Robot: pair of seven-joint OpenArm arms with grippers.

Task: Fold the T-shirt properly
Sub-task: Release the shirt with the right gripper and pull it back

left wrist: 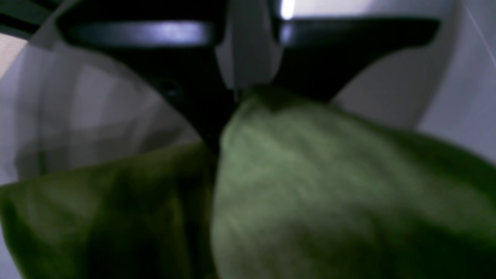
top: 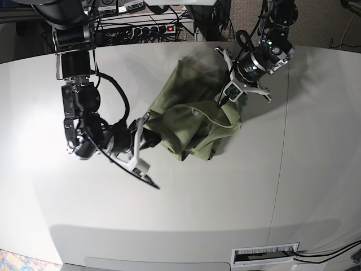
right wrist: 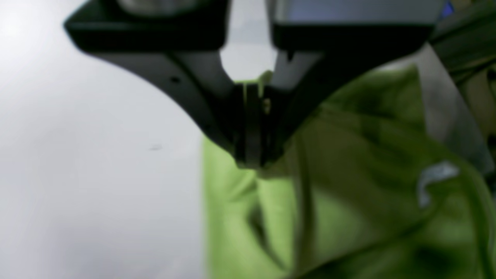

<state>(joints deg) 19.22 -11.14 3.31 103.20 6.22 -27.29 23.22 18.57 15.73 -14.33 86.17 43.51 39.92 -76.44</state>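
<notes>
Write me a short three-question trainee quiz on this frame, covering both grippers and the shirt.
1. True or false: the left gripper is shut on the plain olive-green soft cloth T-shirt.
2. What is the right gripper doing? A) hanging open above the white table B) shut on the shirt's edge C) resting on the table away from the shirt
3. Fill in: the shirt lies ____ between the two arms, not folded flat.

Key:
1. True; cloth bunches up into its closed fingers in the left wrist view.
2. B
3. Bunched (crumpled)
</notes>
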